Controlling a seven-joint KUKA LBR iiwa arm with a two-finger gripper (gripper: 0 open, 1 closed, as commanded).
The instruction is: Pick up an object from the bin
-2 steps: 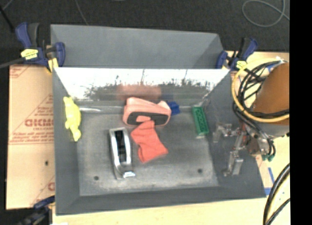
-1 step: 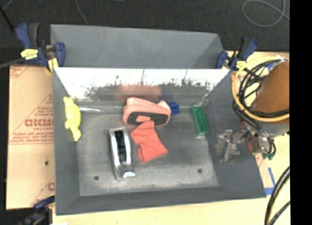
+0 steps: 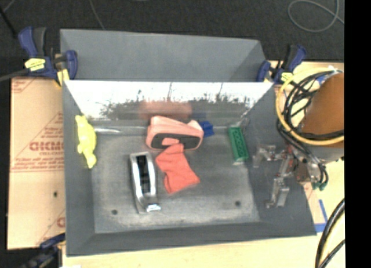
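- Camera view: your gripper [image 3: 279, 181] hangs over the right slope of the bin [image 3: 162, 52]. Honestly can't tell if the claw is released or clenched.
- Closest thing is the green block [image 3: 238, 144], just left of it by the right wall, apart from the rest. I'd take that 1.
- Drop straight down across its narrow side and watch the wall.
- The pink holder [image 3: 173, 134], red cloth [image 3: 178, 171] and silver case [image 3: 143, 181] touch mid-bin, so that's a messier grab.
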